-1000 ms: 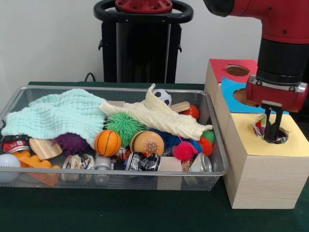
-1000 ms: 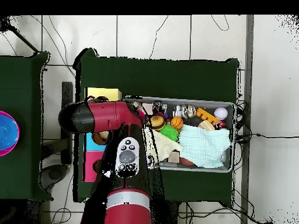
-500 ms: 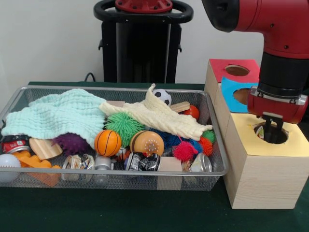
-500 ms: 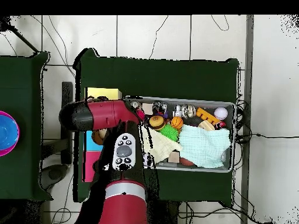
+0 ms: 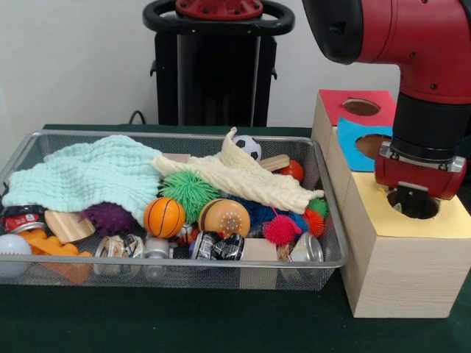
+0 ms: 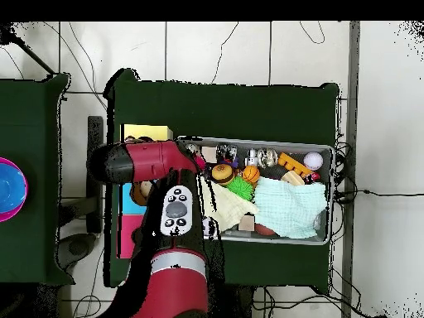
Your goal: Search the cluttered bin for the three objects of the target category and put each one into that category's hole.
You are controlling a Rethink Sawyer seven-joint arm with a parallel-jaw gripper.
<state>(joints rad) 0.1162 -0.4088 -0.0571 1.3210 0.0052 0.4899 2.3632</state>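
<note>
from the front, a wire bin (image 5: 324, 213) fills the left and middle of the green table (image 5: 184, 323). at its left end lie a white ball (image 5: 13, 254), orange plastic pieces (image 5: 51, 250) and a wooden piece (image 5: 68, 225), with a mint cloth (image 5: 88, 176) spread above them over a purple spiky ball (image 5: 109, 218). further right come a small basketball (image 5: 163, 217), a green spiky ball (image 5: 189, 191), a brown ball with pale dots (image 5: 224, 217) and a cream cloth (image 5: 243, 180) draped across the middle, a little soccer ball (image 5: 249, 146) behind it. crushed cans (image 5: 219, 246) lie along the front wall, then a pink spiky ball (image 5: 281, 229). right of the bin stands a wooden box (image 5: 397, 265) with a yellow top (image 5: 449, 220), a blue panel (image 5: 352, 143) and a red panel (image 5: 338, 103), each with a round hole. the gripper (image 5: 412, 200) hangs at the mouth of the yellow hole (image 5: 413, 206); its fingers are hidden, so i cannot tell whether they are spread or pressed together. from overhead the red arm (image 6: 166, 215) covers the box.
</note>
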